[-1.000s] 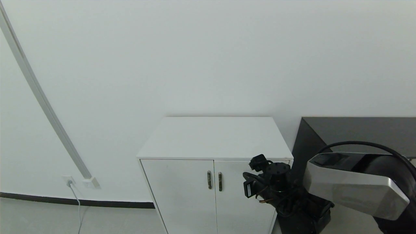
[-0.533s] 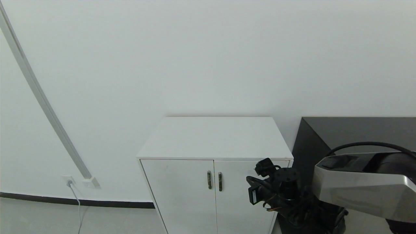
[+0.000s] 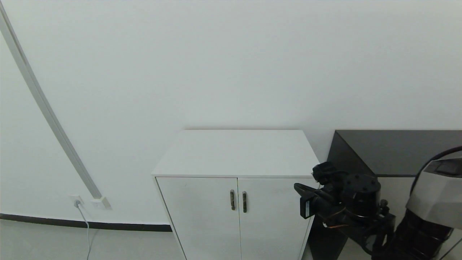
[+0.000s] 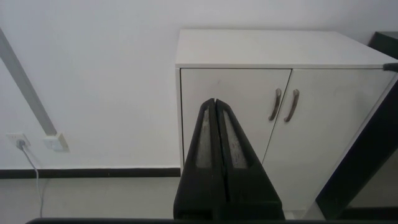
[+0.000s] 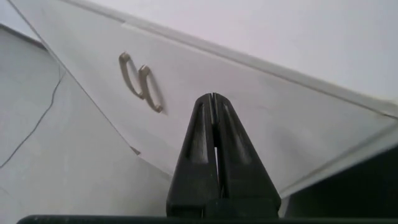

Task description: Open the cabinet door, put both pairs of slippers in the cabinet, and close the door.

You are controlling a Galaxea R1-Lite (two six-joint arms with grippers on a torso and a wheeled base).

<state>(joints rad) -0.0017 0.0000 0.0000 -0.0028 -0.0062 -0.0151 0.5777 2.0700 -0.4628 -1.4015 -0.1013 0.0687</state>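
Observation:
The white cabinet (image 3: 238, 155) stands against the wall with both doors closed. Its two dark handles (image 3: 232, 199) (image 3: 244, 201) sit side by side at the middle seam. My right arm's wrist (image 3: 346, 202) hangs at the cabinet's right edge, level with the top of the right door. In the right wrist view my right gripper (image 5: 213, 96) is shut on nothing and points at the right door (image 5: 249, 124), apart from the handles (image 5: 142, 84). My left gripper (image 4: 214, 101) is shut and empty, well back from the left door (image 4: 230, 106).
A dark table (image 3: 397, 148) stands directly right of the cabinet. Left of the cabinet are a wall socket (image 3: 75, 200) with a hanging cable, a slanted wall duct (image 3: 47, 108) and bare floor (image 3: 43, 242).
My right arm has swung to the right, from in front of the right door to the cabinet's right edge. The doors have stayed closed.

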